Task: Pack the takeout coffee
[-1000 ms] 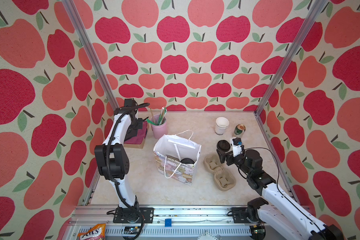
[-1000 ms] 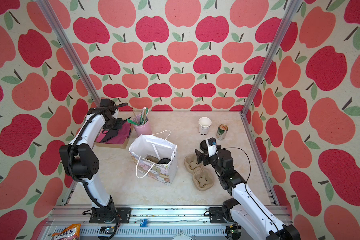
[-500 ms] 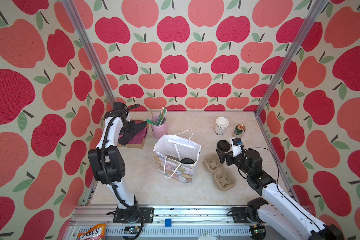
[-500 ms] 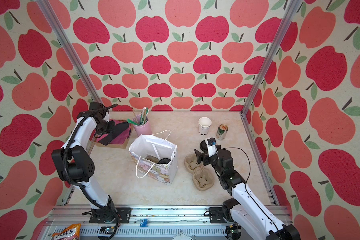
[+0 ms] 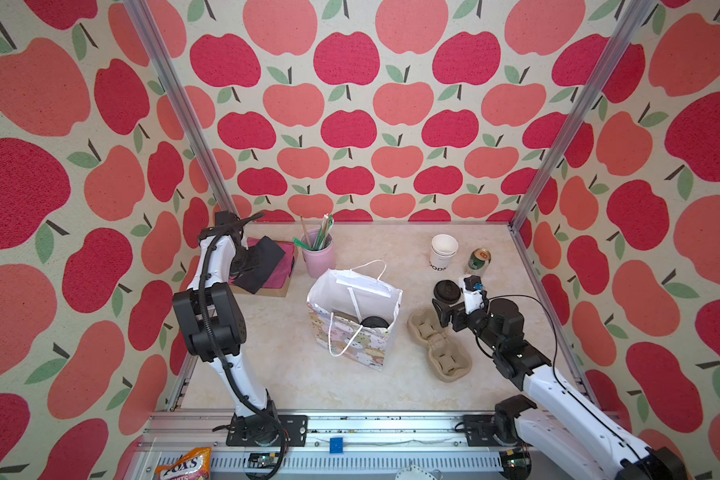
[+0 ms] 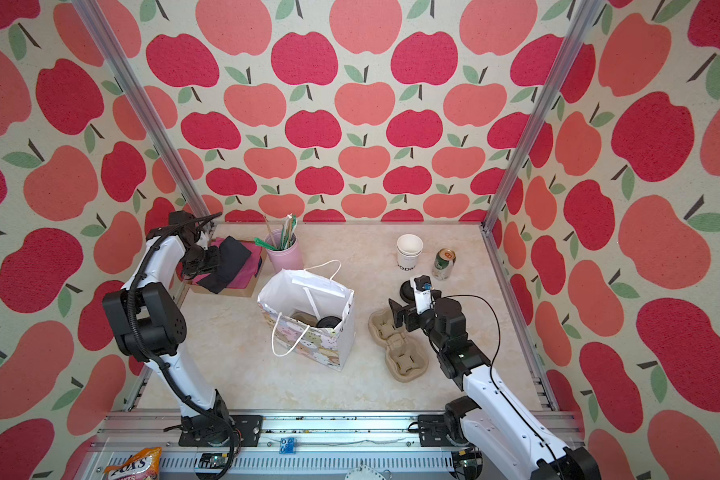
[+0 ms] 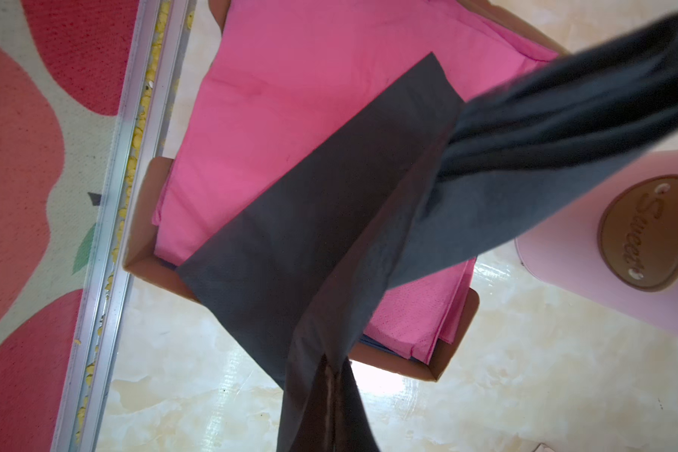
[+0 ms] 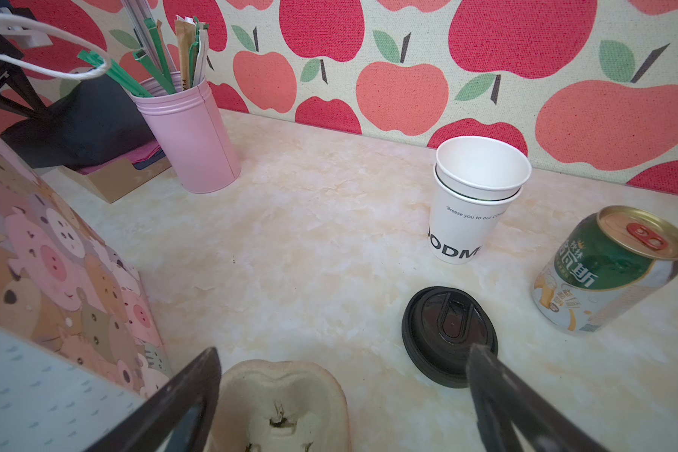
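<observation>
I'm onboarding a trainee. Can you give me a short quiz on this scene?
1. True or false: the right gripper stands open above the moulded brown pulp cup carrier.
2. The left gripper is shut on: A) a green straw; B) a dark folded paper napkin; C) a pink napkin.
3. Besides the table, where does a round black plastic lid show?
Key: 1 true; 2 B; 3 inside the white animal-print paper bag.

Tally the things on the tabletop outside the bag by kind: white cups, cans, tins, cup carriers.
White cups, nested: 2
Green can: 1
Pink tin: 1
Pulp cup carrier: 1
Total: 5
</observation>
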